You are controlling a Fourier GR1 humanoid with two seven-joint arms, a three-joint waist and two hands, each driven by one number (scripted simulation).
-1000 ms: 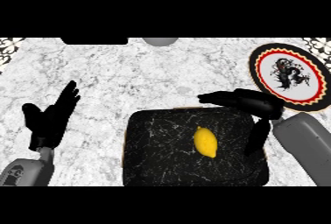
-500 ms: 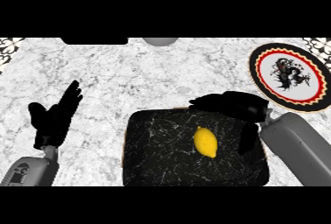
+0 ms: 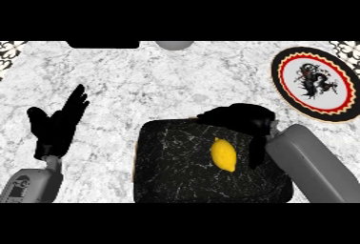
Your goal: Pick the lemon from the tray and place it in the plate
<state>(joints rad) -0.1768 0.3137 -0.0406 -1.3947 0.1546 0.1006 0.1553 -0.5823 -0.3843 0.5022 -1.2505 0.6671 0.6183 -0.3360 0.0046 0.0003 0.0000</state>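
Head view shows my right hand (image 3: 239, 119), fingers curled and holding nothing, now closer over the tray (image 3: 169, 176) than before; the lemon (image 3: 224, 154) lies there untouched. My left hand (image 3: 56, 126) rests open.

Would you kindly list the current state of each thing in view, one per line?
Lemon: lying on the tray, not held.
Tray: flat on the counter, holding the lemon.
Plate: on the counter, nothing on it.
Right robot hand: over the tray's far edge, fingers curled, holding nothing.
Left robot hand: open, resting at left.
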